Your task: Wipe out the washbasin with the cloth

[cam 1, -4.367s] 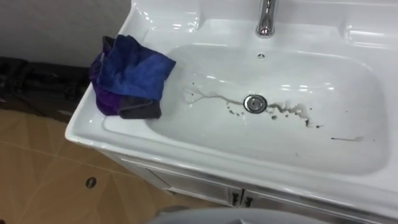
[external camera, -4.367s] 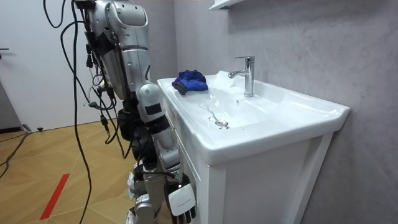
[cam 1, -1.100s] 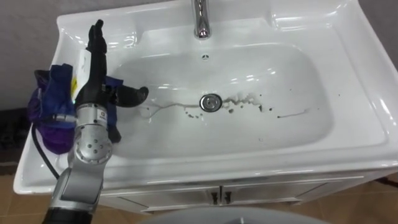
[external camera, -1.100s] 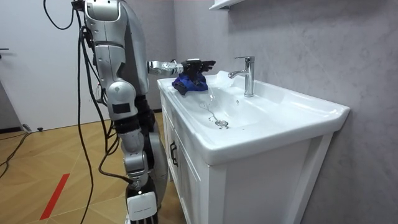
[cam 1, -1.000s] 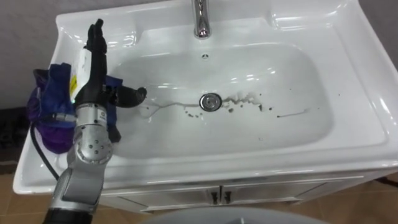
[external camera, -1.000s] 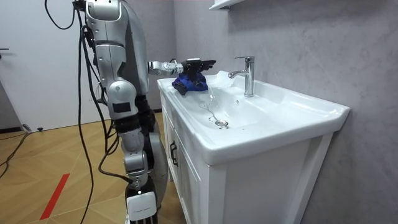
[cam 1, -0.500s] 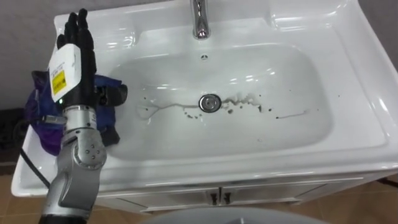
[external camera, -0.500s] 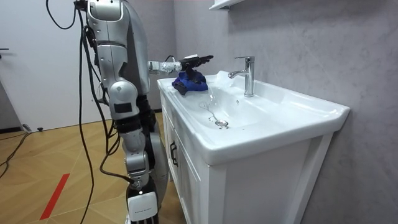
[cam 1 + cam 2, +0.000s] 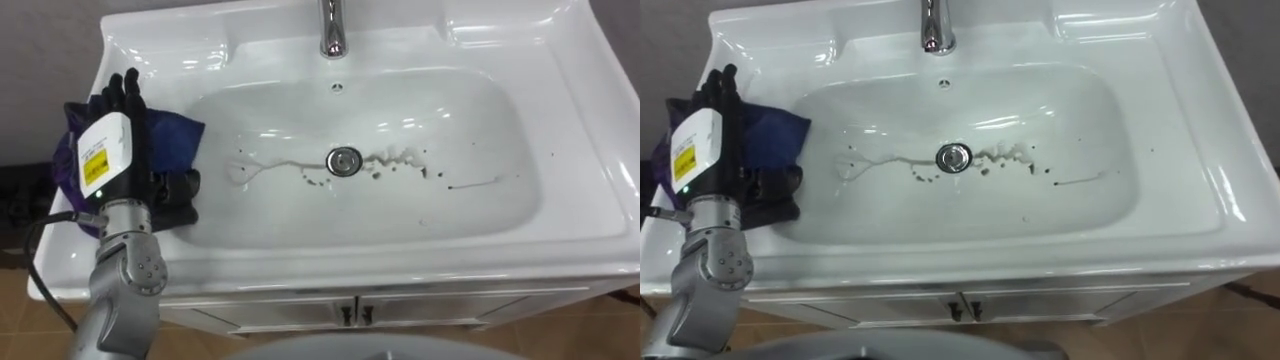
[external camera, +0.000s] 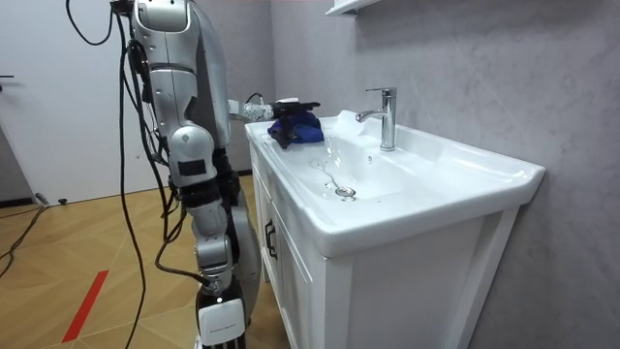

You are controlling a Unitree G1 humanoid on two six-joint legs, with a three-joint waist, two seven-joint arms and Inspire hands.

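Lying at the basin's left edge, the blue cloth is covered by the flat, straight-fingered left hand, apparently for pickup.

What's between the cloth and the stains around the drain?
Nothing visible. The left hand sits over the blue cloth on the left rim of the basin; the bowl between it and the stains is bare.

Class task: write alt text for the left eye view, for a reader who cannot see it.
The robot's left hand lies with straight fingers over a blue cloth on the left rim of a white basin. Dark specks spread either side of the drain, below the tap.
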